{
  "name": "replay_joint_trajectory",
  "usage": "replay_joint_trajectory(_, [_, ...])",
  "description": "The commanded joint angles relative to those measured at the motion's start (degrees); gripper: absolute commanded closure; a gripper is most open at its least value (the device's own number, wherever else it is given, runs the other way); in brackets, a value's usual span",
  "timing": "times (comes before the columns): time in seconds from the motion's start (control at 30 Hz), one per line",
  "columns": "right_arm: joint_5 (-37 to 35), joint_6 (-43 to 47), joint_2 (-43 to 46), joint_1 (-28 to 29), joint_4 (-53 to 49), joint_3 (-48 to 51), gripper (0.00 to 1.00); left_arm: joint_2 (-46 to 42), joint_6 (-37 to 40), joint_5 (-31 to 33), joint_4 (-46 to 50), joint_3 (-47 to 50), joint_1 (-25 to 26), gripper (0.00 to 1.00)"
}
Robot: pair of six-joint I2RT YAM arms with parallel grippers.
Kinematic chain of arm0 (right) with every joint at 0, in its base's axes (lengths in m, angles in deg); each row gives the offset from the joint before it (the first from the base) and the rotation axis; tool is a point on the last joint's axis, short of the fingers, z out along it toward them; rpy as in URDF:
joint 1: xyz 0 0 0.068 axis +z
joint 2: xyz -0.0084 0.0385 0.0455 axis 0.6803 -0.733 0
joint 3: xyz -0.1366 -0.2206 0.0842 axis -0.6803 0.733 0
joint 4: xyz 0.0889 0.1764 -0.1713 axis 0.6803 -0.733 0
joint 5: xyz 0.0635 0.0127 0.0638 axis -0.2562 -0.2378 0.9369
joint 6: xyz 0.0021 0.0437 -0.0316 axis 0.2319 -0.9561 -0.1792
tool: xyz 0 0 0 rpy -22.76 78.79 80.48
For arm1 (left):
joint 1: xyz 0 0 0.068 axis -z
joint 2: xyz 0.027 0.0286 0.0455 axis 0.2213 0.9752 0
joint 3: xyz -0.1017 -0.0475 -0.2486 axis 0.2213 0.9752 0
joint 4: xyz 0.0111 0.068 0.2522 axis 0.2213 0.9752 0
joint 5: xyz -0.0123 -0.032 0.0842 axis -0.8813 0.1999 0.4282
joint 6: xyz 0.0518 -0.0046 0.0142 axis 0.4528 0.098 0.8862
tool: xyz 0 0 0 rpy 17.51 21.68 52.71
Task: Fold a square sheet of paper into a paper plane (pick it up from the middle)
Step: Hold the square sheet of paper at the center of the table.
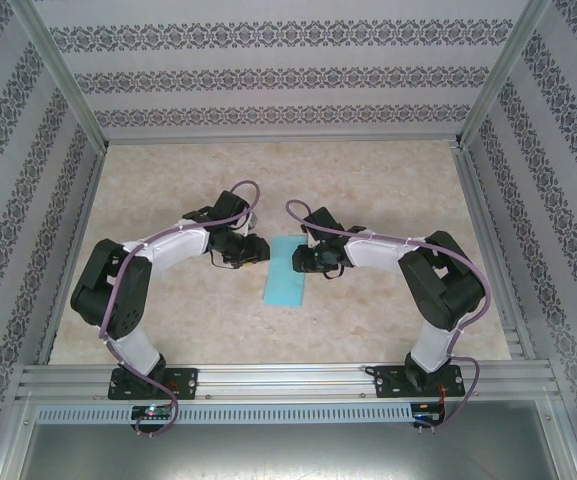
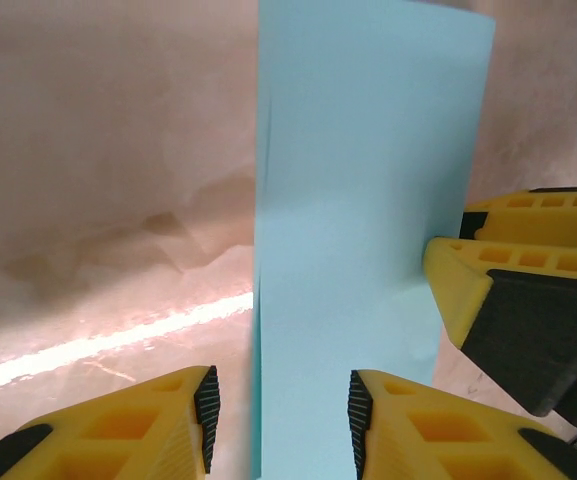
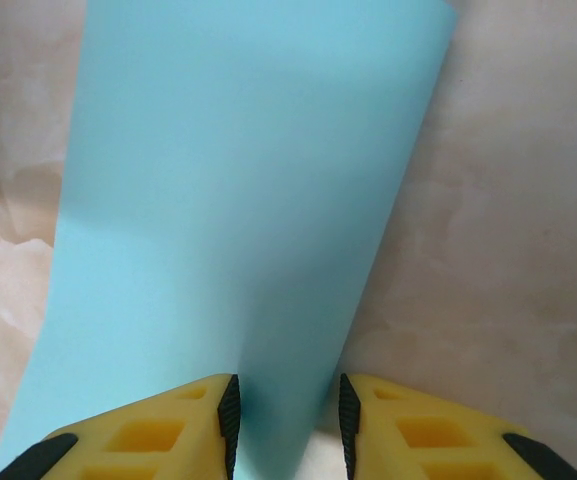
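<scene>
Top external view: square sheet of paper [image 1: 286, 272], apparently halved into a strip, lies at the middle of the desk [image 1: 168, 180] between left hand [image 1: 256, 250] and right hand [image 1: 305, 258], both part-open and gripping nothing; next move likely calls for pressing the crease.

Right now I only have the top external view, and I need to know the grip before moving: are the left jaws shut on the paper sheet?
Observer: No. The left wrist view shows the left jaws standing apart, with one long edge of the paper sheet running between them.
Operator: And the right jaws?
Observer: Apart too in the right wrist view, over the sheet, with its opposite long edge between them.
</scene>
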Motion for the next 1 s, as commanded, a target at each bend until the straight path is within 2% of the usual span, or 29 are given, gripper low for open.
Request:
replay_joint_trajectory(0.0, [-2.4, 1.6, -1.0, 0.9, -2.5, -1.6, 0.65, -1.4, 1.9, 0.2, 2.6, -1.0, -0.6, 0.58])
replay_joint_trajectory(0.97, [-6.5, 3.8, -3.2, 2.8, -7.5, -5.2, 0.64, -0.6, 1.5, -2.0, 1.6, -1.0, -1.3, 0.58])
